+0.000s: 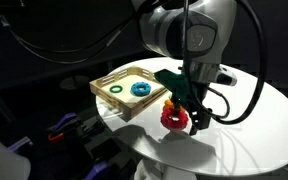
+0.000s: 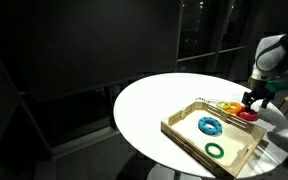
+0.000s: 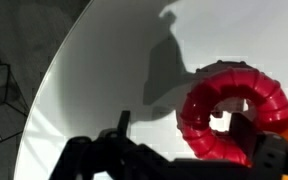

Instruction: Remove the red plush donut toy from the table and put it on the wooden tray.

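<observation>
Grasp not yet made: the gripper (image 1: 187, 115) is open at the red plush donut toy (image 1: 170, 118) ( lower right in the wrist view) at mid-frame on the table (image 1: 254, 120). Next move: grip, lift and carry it up-left to the wooden tray (image 1: 108, 101).

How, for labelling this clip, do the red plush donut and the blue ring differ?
Colour: the red plush donut toy is bright red, while the blue ring is teal-blue.
Place: the red one is outside the wooden tray, over the white table; the blue one lies inside the tray.
Contact: the gripper is right at the red one; the blue one has nothing near it.
Both are rings with a centre hole, similar in size.
</observation>
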Controlling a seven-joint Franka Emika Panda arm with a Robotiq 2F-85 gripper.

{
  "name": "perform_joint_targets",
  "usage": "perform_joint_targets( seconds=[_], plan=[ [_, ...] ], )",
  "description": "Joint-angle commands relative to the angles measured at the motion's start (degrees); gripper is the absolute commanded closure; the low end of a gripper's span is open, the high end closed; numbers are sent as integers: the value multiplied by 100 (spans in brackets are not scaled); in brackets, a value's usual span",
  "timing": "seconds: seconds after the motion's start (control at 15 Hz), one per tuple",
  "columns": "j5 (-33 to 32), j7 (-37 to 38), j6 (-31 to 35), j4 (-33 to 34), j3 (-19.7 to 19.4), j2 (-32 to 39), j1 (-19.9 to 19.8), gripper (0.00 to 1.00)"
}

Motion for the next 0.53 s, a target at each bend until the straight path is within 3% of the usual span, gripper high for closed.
perform_joint_targets(
  seconds=[0.0,0.07,0.27,0.47],
  plan=[
    [-26,143,89,80,-5,101,36,0],
    [-27,143,92,82,-7,112,41,0],
    [-32,148,99,79,-10,113,53,27],
    [-19,147,86,82,-5,91,54,38]
  ],
)
